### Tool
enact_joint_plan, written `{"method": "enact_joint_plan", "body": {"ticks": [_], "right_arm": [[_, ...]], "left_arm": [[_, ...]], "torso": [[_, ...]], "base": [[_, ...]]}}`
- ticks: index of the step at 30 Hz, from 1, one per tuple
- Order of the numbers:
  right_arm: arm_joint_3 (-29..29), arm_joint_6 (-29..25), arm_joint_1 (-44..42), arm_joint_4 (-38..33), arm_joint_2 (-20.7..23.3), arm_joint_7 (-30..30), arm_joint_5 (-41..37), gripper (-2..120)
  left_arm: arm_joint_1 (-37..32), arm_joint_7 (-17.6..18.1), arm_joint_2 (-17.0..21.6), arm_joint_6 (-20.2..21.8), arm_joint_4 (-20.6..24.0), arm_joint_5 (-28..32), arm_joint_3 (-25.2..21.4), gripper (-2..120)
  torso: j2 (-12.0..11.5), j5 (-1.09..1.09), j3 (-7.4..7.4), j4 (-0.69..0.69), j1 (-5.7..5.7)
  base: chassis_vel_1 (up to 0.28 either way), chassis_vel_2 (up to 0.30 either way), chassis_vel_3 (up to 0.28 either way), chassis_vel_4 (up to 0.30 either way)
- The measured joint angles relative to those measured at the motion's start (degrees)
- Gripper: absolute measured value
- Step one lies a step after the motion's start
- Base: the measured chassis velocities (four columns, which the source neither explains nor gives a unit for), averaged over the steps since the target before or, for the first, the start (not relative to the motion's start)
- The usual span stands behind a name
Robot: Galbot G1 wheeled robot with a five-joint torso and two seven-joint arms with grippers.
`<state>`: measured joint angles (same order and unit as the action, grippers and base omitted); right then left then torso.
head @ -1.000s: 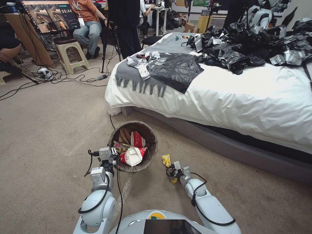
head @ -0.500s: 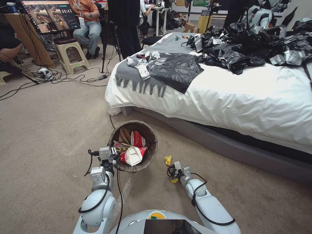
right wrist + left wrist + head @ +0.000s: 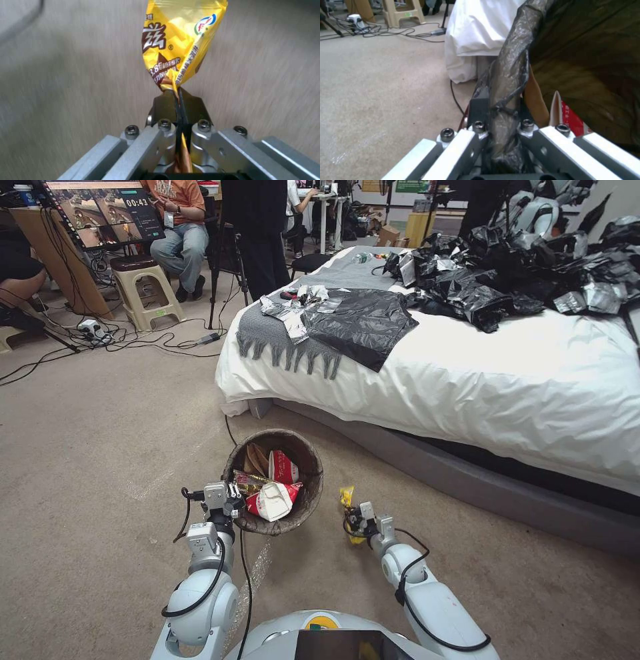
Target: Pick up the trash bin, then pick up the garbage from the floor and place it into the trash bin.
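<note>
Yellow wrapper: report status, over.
Right gripper shut on yellow wrapper, right of trash bin. Left gripper shut on bin rim. Nothing between wrapper and bin.

A bed [image 3: 507,380] with a white cover stands on the beige carpet [image 3: 100,420], a grey fringed throw [image 3: 280,330] across its near corner with a flat black bag [image 3: 363,323] and small silvery scraps [image 3: 293,310] lying on it. A heap of black plastic bags [image 3: 513,273] is piled farther along the bed. Beyond the bed's corner are a beige stool [image 3: 143,287], a screen [image 3: 103,210] showing a timer, a tripod [image 3: 223,267], and a power strip [image 3: 93,330] with cables trailing over the carpet.
</note>
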<state>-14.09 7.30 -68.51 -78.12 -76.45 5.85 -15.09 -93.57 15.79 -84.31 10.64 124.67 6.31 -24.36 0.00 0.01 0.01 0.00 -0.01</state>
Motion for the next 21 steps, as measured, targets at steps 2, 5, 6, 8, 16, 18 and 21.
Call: {"method": "enact_joint_plan", "body": {"ticks": [2, 5, 6, 8, 16, 18, 21], "right_arm": [[-0.3, -1.5, -0.9, -2.4, 0.2, -0.5, -0.2, 0], [-0.4, -3.5, -1.7, -4.4, 0.2, -0.8, -0.3, 0], [-0.4, -3.5, -1.7, -4.4, 0.2, -0.8, -0.3, 0], [-0.5, -4.2, -1.9, -4.9, 0.3, -0.8, -0.3, 0], [-0.5, -10.6, -3.4, -10.4, 0.4, -0.4, -0.9, 0], [-0.4, -12.0, -4.1, -13.8, 0.6, -0.3, -1.7, 0], [-0.1, -14.3, -4.8, -19.2, 0.9, 1.0, -2.5, 0]], "left_arm": [[0.0, 0.0, 0.0, 0.0, -0.1, 0.0, 0.1, 2], [0.0, 0.0, 0.0, 0.0, -0.1, 0.0, 0.2, 2], [0.0, 0.0, 0.0, 0.0, -0.1, 0.0, 0.2, 2], [0.0, 0.0, 0.0, 0.0, -0.1, 0.0, 0.2, 2], [-0.1, 0.0, 0.1, 0.0, -0.2, 0.0, 0.2, 2], [-0.1, 0.0, 0.2, 0.0, -0.3, 0.1, 0.2, 2], [-0.1, 0.0, 0.2, 0.1, -0.3, 0.2, 0.3, 2]], "torso": [[0.0, -0.01, 0.00, 0.00, 0.00], [0.0, -0.01, 0.00, -0.01, 0.00], [0.0, -0.01, 0.00, -0.01, 0.00], [0.0, -0.01, 0.00, -0.01, 0.00], [0.0, 0.00, 0.00, 0.00, 0.00], [0.0, 0.00, -0.01, 0.00, 0.00], [0.0, -0.01, -0.01, 0.00, 0.00]], "base": [[0.000, 0.000, 0.000, 0.000], [0.000, 0.000, 0.000, 0.000], [0.000, 0.000, 0.000, 0.000], [0.000, 0.000, 0.000, 0.000], [0.000, 0.000, 0.000, 0.000], [0.000, 0.000, 0.000, 0.000], [0.000, 0.000, 0.000, 0.000]]}}
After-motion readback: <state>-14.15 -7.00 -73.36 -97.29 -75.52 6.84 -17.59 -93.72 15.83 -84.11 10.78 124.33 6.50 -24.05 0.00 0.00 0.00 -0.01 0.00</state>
